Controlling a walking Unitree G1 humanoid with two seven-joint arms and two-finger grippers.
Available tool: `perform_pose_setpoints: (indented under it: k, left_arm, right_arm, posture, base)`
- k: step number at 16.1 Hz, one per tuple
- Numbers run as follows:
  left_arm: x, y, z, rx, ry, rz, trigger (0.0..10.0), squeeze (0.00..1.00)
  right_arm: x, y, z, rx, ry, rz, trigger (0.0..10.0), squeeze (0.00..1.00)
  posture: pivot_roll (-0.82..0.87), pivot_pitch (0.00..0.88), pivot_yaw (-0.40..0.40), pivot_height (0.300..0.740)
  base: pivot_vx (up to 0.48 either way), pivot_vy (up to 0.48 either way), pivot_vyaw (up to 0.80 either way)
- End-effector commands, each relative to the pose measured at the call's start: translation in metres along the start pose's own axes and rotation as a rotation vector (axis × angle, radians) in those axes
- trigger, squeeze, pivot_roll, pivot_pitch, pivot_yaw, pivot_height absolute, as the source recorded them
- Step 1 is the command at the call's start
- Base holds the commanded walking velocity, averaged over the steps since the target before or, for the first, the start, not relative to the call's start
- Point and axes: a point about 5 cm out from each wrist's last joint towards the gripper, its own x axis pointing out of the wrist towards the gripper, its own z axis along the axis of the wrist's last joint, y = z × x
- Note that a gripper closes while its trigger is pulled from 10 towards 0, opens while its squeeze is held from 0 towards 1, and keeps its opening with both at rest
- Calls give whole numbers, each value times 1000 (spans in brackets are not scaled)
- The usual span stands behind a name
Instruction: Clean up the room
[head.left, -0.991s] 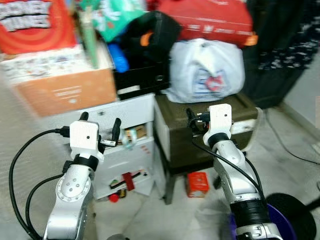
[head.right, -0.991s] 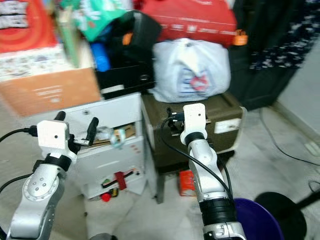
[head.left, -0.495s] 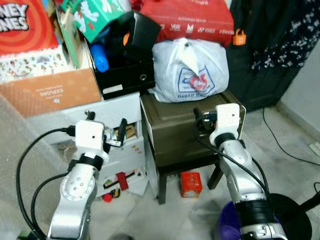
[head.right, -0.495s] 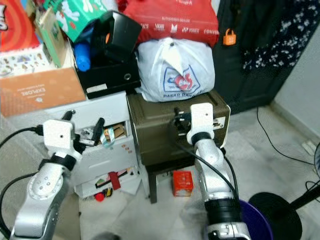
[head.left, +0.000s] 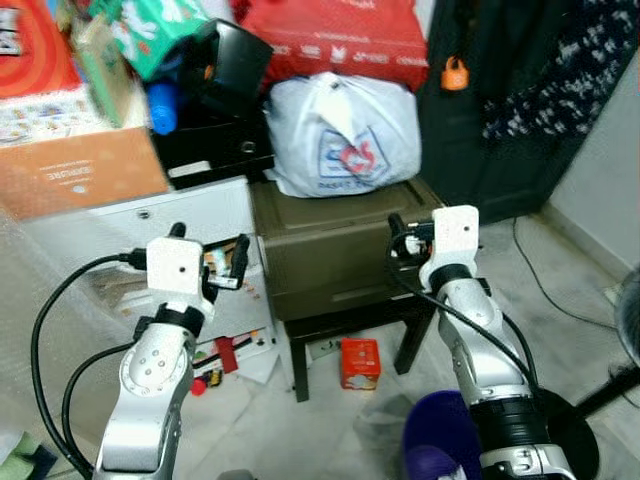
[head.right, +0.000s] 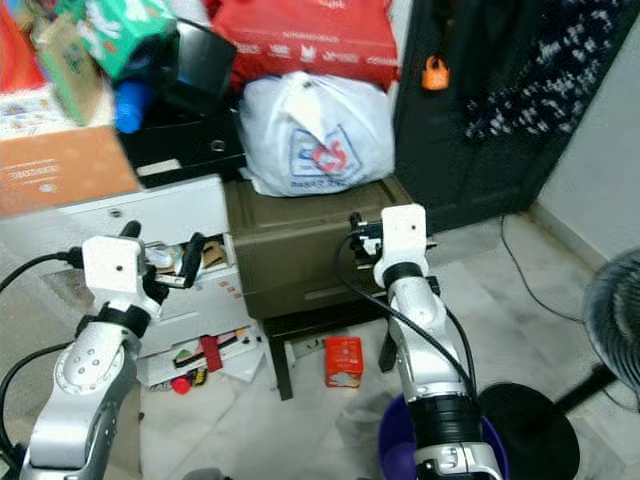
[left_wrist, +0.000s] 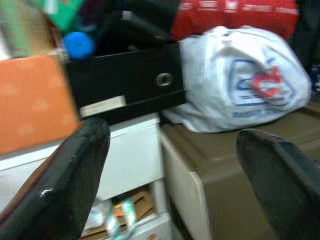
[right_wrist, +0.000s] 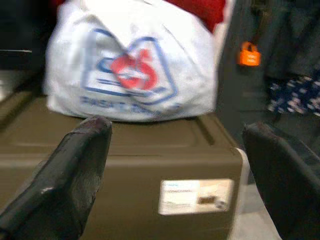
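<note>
On the far left an orange box (head.left: 85, 175) sits on a white drawer unit (head.left: 150, 215) whose drawer spills paper. The left gripper (head.left: 207, 262) hovers in front of that drawer, fingers (left_wrist: 60, 175) spread wide and holding nothing. On the floor below lie a red strip (head.left: 226, 354) and a small red ball (head.left: 198, 385). Right of that stands a brown chest (head.left: 335, 245) on a dark stool, a white bag (head.left: 340, 135) on top. A red carton (head.left: 359, 362) lies on the floor under the stool, likely the nearest thing to tidy. The right gripper (head.left: 410, 238) hangs before the chest, fingers (right_wrist: 60, 175) apart and empty. Near right is a purple bin (head.left: 435, 440). I'd say bend low, reach under the stool clear of its legs, and pinch the carton across its narrow sides.
</note>
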Motion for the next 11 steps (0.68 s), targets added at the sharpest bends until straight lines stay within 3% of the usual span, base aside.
perform_pose_setpoints:
  k: [1, 11]
  left_arm:
    - [0, 6, -1, 18, 9, 22, 10000, 0]
    - [-1, 18, -6, 68, 52, 116, 10000, 0]
  right_arm:
    - [3, 7, 4, -2, -11, 25, 10000, 0]
    - [5, 6, 4, 6, -12, 21, 10000, 0]
  posture:
    - [8, 0, -1, 740]
    - [15, 0, -7, 740]
  base:
    - [0, 0, 800]
    - [0, 0, 800]
